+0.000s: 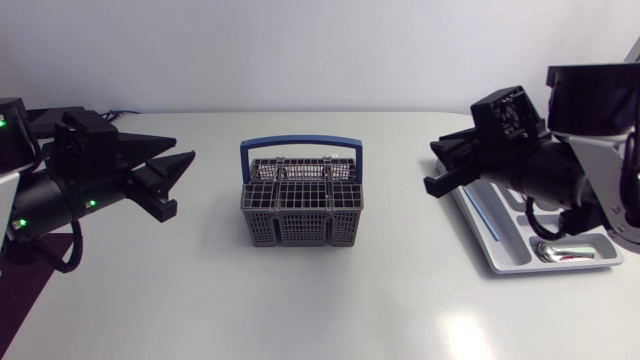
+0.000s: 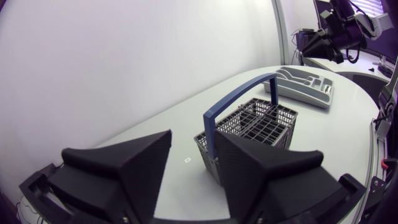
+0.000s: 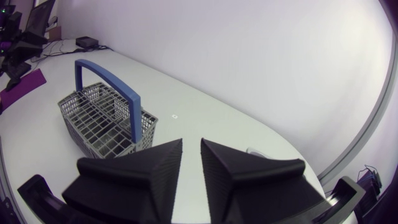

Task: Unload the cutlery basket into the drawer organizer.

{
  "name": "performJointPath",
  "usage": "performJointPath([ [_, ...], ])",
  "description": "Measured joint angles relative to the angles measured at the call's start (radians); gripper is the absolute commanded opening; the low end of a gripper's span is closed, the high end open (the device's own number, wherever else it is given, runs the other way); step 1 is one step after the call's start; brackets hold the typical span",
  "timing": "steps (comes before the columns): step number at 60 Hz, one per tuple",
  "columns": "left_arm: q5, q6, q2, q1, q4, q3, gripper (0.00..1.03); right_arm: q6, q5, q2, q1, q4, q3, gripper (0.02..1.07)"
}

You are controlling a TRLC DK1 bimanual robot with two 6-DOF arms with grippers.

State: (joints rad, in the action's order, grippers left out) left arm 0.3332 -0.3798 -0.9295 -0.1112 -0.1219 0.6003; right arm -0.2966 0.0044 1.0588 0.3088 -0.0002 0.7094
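While both grippers hang empty, left gripper (image 1: 182, 185) fingers well apart and right gripper (image 1: 432, 168) fingers narrowly apart, the cutlery basket (image 1: 300, 228) stands mid-table between them. The drawer organizer (image 1: 497, 262) lies under the right arm. No cutlery shows above the basket, so check every compartment from overhead before descending.

At the right of the frame my right arm (image 1: 545, 170) covers the upper-left end of the drawer organizer (image 1: 555, 267), and a metal spoon is visible in its lower-right compartment.
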Motion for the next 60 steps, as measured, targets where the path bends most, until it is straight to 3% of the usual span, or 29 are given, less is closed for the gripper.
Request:
performJointPath([
  [3, -0.001, 0.013, 0.014, 0.014, 0.001, -0.005, 1.0, -0.003, 0.0, -0.028, -0.018, 0.002, -0.024, 1.03],
  [4, 0.0, 0.016, 0.019, 0.02, 0.001, -0.005, 1.0, -0.005, 0.0, -0.037, -0.023, 0.003, -0.031, 1.04],
  [15, -0.014, 0.045, 0.06, 0.055, 0.001, -0.007, 1.0, -0.025, 0.005, -0.139, -0.072, 0.012, -0.11, 1.03],
  [42, -0.117, 0.092, 0.169, 0.053, 0.003, -0.057, 0.99, -0.021, 0.046, -0.342, -0.209, 0.043, -0.188, 1.03],
  [60, -0.16, 0.145, 0.251, 0.056, -0.071, -0.165, 0.99, -0.017, 0.045, -0.412, -0.249, 0.055, -0.284, 1.03],
])
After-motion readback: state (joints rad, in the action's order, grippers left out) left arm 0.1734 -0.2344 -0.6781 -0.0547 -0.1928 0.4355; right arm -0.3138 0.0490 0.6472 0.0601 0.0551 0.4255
